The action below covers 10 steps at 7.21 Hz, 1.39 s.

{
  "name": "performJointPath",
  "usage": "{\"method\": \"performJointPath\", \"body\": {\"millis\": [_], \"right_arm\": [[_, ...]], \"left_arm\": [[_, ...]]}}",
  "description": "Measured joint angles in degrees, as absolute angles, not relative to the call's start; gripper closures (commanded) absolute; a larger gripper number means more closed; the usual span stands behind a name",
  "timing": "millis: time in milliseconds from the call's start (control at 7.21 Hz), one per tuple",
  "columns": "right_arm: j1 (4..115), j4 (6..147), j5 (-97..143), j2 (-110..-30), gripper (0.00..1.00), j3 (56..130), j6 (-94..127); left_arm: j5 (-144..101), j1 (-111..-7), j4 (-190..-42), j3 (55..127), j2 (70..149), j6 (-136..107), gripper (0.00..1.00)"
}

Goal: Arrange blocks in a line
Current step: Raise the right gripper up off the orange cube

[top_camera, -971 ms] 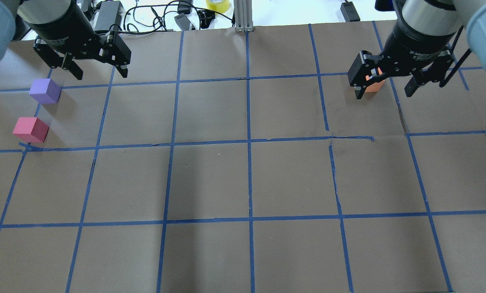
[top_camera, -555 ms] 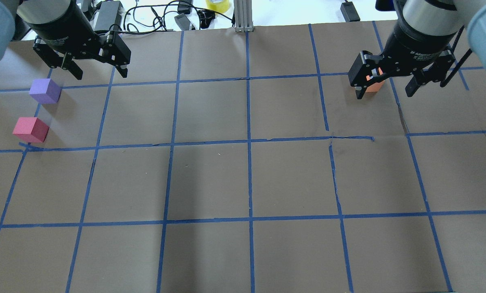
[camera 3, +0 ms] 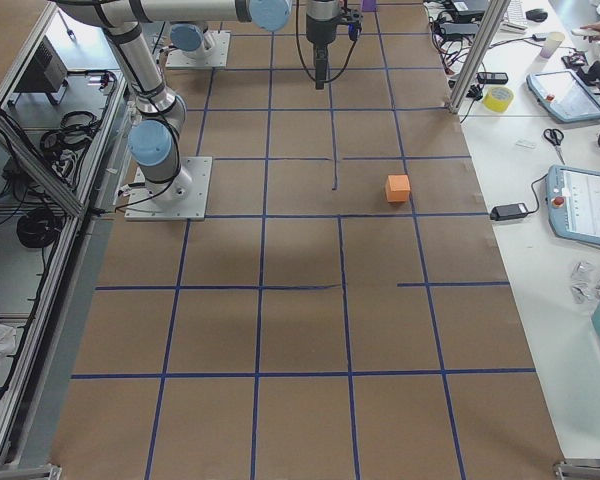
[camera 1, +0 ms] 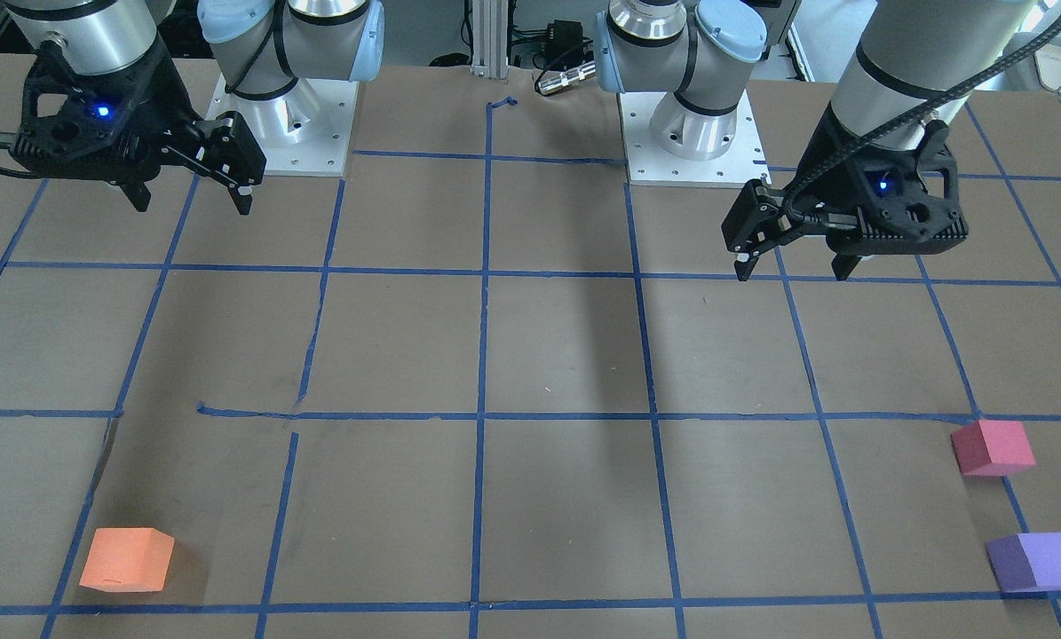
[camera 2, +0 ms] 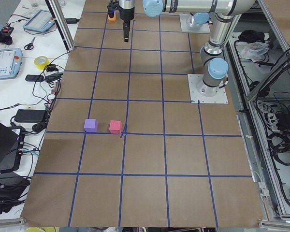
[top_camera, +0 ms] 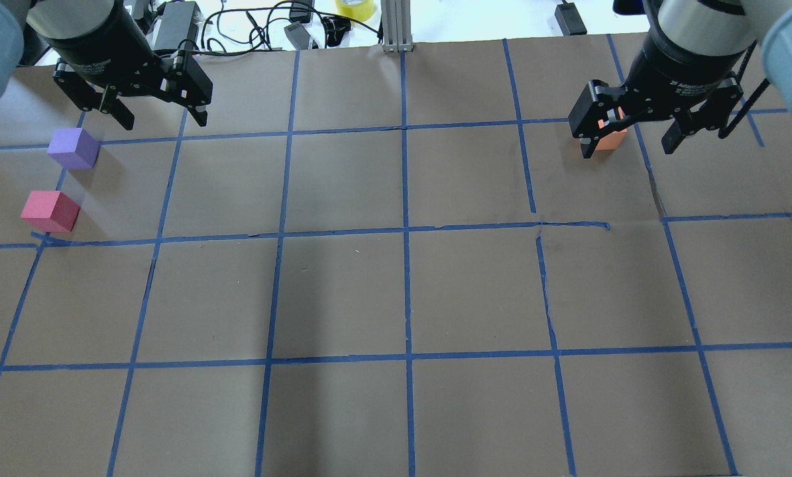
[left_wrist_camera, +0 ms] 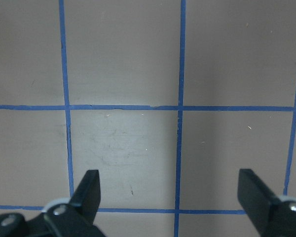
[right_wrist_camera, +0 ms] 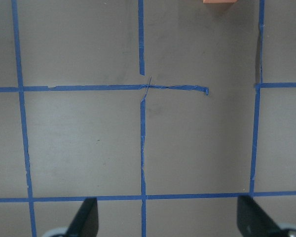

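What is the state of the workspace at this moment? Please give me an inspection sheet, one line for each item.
surface: table covered in brown paper with a blue tape grid; one tape line has a gap and is wrinkled.
job's things: red block and purple block near each other but apart, on the robot's left; orange block alone, far on its right. No line yet.
clutter: nothing seen.
grippers: left gripper open, empty, above the paper; right gripper open, empty, raised, not touching the orange block.
cables: black cable runs down the left arm.
surroundings: tape roll beyond the far edge; pendant on the side bench.
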State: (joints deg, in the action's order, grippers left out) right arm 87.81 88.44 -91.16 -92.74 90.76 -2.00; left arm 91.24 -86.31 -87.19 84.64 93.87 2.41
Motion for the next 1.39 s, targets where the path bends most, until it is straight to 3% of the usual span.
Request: {"method": "performJointPath", "body": {"millis": [1387], "right_arm": [[86.89,88.83,-91.47,-90.82,0.00,91.67,-3.19]], "left_arm": [[91.25,-86.31,-87.21,84.64,93.82,2.40,0.00]]}}
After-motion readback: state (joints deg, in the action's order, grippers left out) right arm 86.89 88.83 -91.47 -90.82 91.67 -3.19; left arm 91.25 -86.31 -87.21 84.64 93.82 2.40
